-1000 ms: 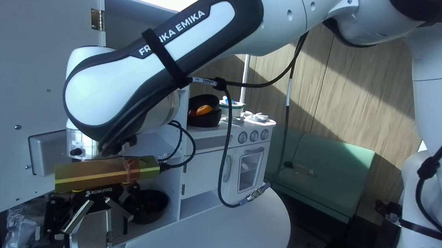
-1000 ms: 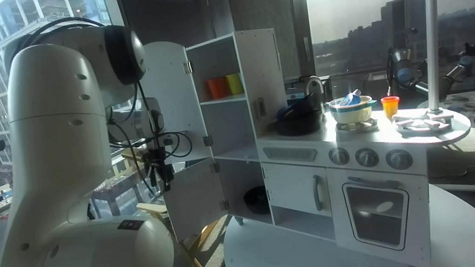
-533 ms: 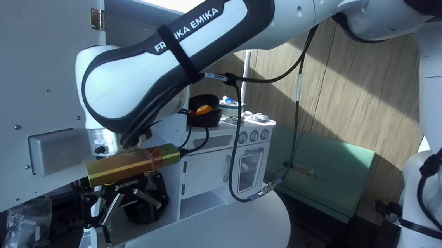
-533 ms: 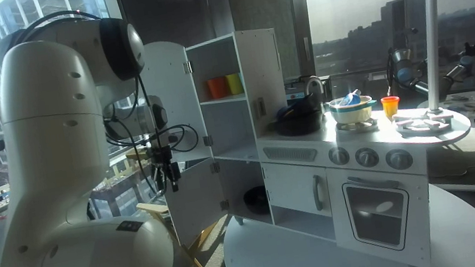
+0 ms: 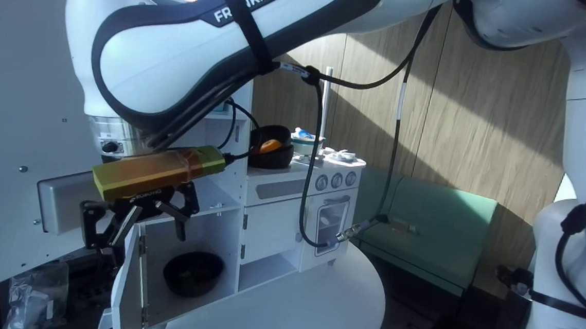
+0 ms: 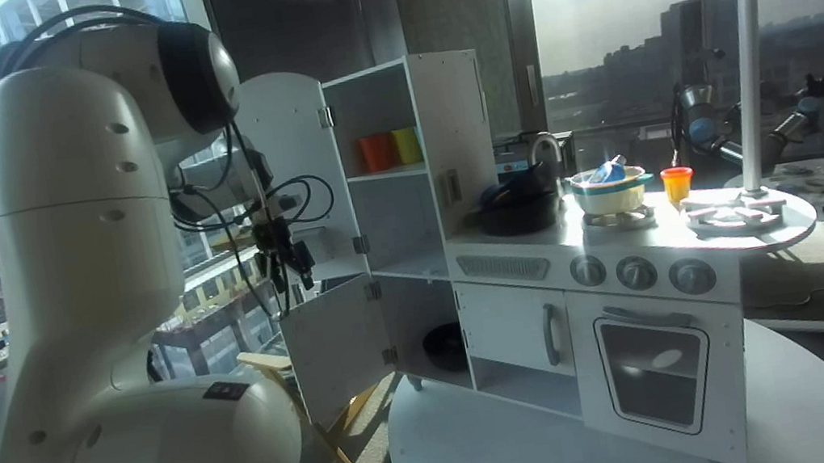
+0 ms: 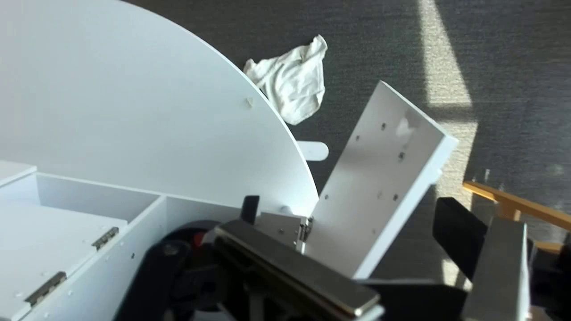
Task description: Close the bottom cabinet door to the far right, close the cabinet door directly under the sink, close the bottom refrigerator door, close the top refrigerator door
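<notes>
My gripper (image 5: 148,249) is open and empty, just above the lower refrigerator door (image 5: 128,290). It also shows in an exterior view (image 6: 289,274) and in the wrist view (image 7: 350,218). The lower refrigerator door stands open, its inner face seen in an exterior view (image 6: 340,348) and in the wrist view (image 7: 370,178). The top refrigerator door (image 5: 12,129) stands wide open behind the wrist, also in an exterior view (image 6: 295,159). The cabinet door (image 6: 503,324) below the counter is shut. The far-right door with a window (image 6: 657,366) is shut.
A black bowl (image 5: 193,273) sits in the lower refrigerator compartment. Orange and yellow cups (image 6: 377,152) stand on the upper shelf. Black pans (image 6: 519,211) and a pot (image 6: 611,193) stand on the counter. A white cloth (image 7: 296,82) lies on the floor beside the round base (image 7: 156,111).
My gripper has moved up, after a shift right and slightly forward, and now shows above the lower refrigerator door's top edge. It stays open. The doors look unmoved.
</notes>
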You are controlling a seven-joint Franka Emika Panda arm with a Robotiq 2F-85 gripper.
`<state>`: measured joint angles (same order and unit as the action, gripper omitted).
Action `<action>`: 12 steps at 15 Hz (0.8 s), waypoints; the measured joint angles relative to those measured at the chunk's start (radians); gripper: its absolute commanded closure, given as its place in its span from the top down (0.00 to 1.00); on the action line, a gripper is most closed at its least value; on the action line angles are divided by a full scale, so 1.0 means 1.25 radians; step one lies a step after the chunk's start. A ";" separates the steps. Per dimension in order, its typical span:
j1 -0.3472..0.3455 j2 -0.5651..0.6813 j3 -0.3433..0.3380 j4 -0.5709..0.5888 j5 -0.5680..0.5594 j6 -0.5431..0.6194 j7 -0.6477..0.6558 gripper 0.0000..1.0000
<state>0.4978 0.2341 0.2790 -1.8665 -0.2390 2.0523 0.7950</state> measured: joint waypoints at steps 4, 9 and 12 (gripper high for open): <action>0.001 0.023 0.010 0.009 0.000 0.208 0.001 1.00; 0.001 0.125 0.006 -0.015 0.028 0.508 -0.003 1.00; 0.001 0.180 0.011 -0.032 0.104 0.563 -0.046 1.00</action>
<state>0.4991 0.4589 0.2932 -1.9065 -0.1094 2.7562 0.7380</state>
